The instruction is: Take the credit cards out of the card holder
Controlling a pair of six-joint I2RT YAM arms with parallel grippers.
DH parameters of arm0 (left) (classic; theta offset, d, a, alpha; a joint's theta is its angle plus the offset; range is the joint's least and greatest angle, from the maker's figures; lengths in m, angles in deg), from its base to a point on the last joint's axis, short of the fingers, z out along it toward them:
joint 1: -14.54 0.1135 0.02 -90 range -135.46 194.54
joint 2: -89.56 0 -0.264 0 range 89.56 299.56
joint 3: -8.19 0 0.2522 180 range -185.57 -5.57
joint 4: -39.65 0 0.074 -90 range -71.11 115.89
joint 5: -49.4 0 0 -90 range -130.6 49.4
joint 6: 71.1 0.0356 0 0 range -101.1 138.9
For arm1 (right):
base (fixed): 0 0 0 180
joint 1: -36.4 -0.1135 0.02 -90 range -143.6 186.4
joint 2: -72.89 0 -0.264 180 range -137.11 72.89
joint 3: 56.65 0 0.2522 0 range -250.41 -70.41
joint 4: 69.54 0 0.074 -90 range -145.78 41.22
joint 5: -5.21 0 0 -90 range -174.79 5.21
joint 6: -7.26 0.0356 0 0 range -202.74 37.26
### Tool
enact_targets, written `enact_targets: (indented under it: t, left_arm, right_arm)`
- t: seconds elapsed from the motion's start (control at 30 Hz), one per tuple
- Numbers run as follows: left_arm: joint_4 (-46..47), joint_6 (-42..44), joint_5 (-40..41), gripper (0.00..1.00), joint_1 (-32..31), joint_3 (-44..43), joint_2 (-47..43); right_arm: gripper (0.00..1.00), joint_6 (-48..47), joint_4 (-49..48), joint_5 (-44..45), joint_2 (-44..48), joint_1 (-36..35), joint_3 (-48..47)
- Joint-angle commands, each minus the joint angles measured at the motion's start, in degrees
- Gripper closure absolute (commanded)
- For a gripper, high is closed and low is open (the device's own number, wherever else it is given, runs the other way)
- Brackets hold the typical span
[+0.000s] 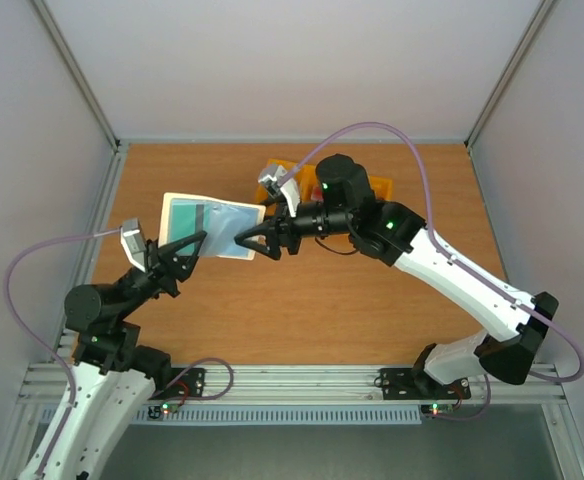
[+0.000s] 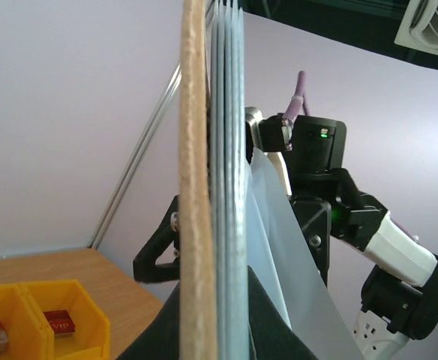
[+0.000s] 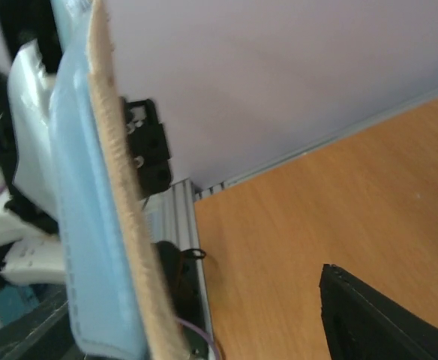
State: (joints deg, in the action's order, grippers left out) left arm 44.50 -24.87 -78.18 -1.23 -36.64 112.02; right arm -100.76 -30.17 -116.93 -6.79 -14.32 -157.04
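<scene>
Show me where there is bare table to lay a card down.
Widest bare wood: the front-centre of the table, from the card holder down to the near edge. Also the back-left corner, behind the holder and left of the yellow tray. Crowded: mid-table, where the left gripper and right gripper meet at the holder.

One card holder (image 1: 212,225), one yellow tray (image 2: 91,324)
</scene>
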Motion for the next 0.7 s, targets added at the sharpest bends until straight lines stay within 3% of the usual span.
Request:
enact_targets:
  t: [0.0,0.2,0.33,0.37,0.43,0.47,0.53,0.67]
  left_arm:
    - [5.91,-0.64,-0.79,1.0,0.24,1.02,-1.27]
    - [5.72,-0.56,-1.48,1.0,0.26,2.21,-2.26]
    - [4.4,0.89,-3.15,0.98,0.23,2.46,-2.84]
    - [3.03,2.13,-3.81,0.89,0.25,2.31,-3.22]
    - [-1.66,5.11,-5.01,0.58,0.23,1.45,-4.05]
    - [-4.81,6.68,-5.56,0.49,0.23,0.66,-4.38]
    - [-10.56,11.57,-7.39,0.47,0.22,-1.09,-4.63]
    - [-21.15,16.78,-13.05,0.54,0.28,-3.6,-3.87]
  right_arm:
    - [0.38,0.87,-0.58,-11.8,-3.3,-0.83,-2.21]
    - [0.96,-1.34,-0.85,-13.98,-2.78,-0.87,-1.79]
    - [0.99,-4.99,2.66,-11.32,-0.99,-0.75,-1.98]
    - [0.99,-6.64,4.46,-10.31,-0.43,-0.49,-2.11]
    - [0.99,-9.66,7.72,-9.64,1.08,0.41,-2.02]
    - [0.99,-11.18,9.28,-10.52,1.78,1.01,-2.01]
    - [0.99,-14.17,12.5,-13.64,3.37,3.24,-2.08]
    - [0.99,-17.41,18.33,-21.43,4.61,8.34,-2.72]
